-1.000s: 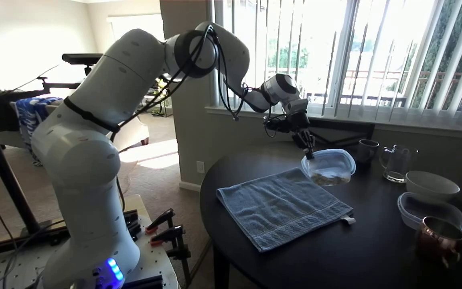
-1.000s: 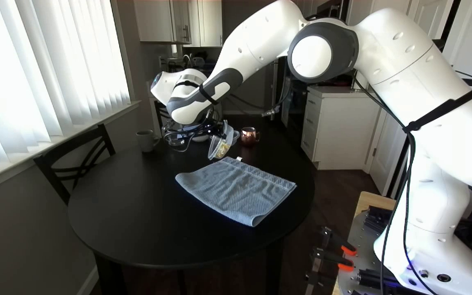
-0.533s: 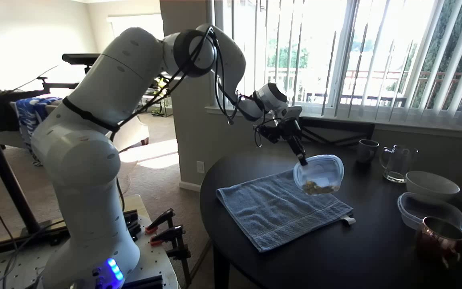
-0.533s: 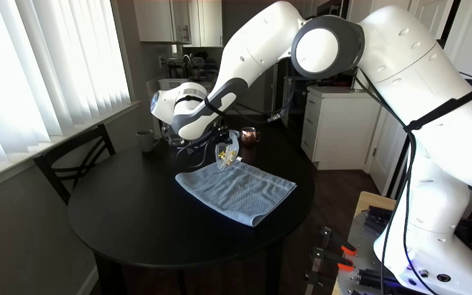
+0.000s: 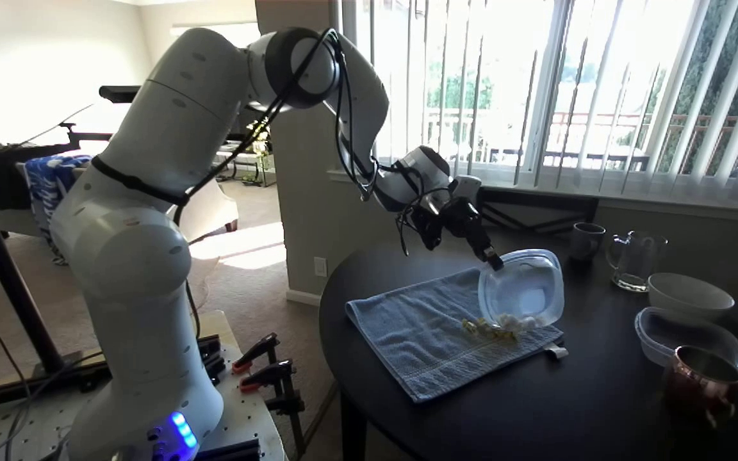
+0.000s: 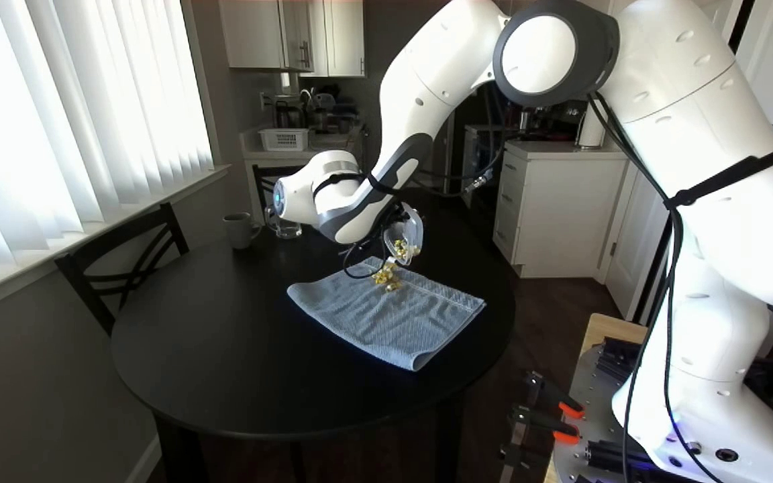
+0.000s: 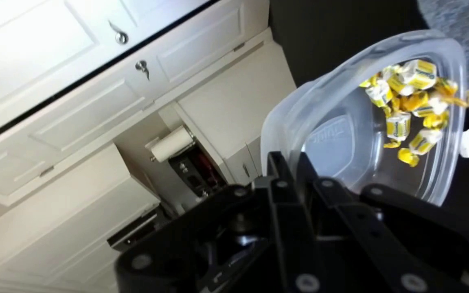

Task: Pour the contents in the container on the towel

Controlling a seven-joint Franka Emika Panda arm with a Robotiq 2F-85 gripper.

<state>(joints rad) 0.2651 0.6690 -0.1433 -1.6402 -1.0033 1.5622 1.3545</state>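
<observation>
Poured yellow-wrapped candies (image 6: 385,274) over twelve o'clock of blue-grey cloth towel (image 6: 392,316) in an exterior view, left several in clear rounded plastic container (image 5: 523,289) gripped by black claw (image 7: 291,161).

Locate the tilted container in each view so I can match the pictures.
In an exterior view: the container is right of centre, overlapping the towel.
In an exterior view: the container is near the middle, just above the towel in frame.
In the wrist view: the container is right of centre, held by the pincer.
Shared landmark: the towel, at the wrist view's upper right and in both exterior views.
</observation>
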